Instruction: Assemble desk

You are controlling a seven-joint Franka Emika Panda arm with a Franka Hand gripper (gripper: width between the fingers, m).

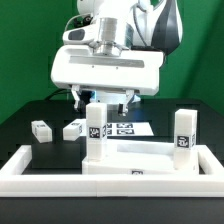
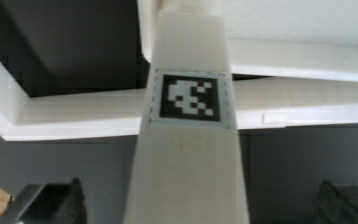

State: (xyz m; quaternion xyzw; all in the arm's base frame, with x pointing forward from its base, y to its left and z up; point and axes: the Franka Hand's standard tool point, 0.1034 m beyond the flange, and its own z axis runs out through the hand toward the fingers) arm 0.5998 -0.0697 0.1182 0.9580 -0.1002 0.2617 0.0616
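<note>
**White plastic leg stands free between spread jaws**

White plastic of this kind is probably light, stiff and rather slick, so a grip should depend on flat contact rather than squeeze. The gripper (image 2: 194, 205) hangs with its jaws wide apart and holds nothing. In the wrist view a dark finger (image 2: 51, 200) shows on either side, each with a clear gap to the part between them.

That part is an upright leg (image 2: 188, 150), square in section, with a marker on the face towards the camera. In the exterior view the gripper (image 1: 105, 100) sits directly above the leg (image 1: 95, 130), with the leg's top reaching up between the fingertips. The best hold looks to be high on the leg, on two opposite flat sides, so the pads sit flush and cannot twist it.

The leg's foot meets the tabletop (image 1: 140, 158) near a corner. It may be seated there, but the joint is hidden. A second leg (image 1: 183, 132) stands on the tabletop towards the exterior view's right. Beyond it, on the black table (image 1: 15, 135), lie the outer loose leg (image 1: 40, 130) and the inner loose leg (image 1: 72, 128), with the marker board (image 1: 126, 127) close by.
</note>
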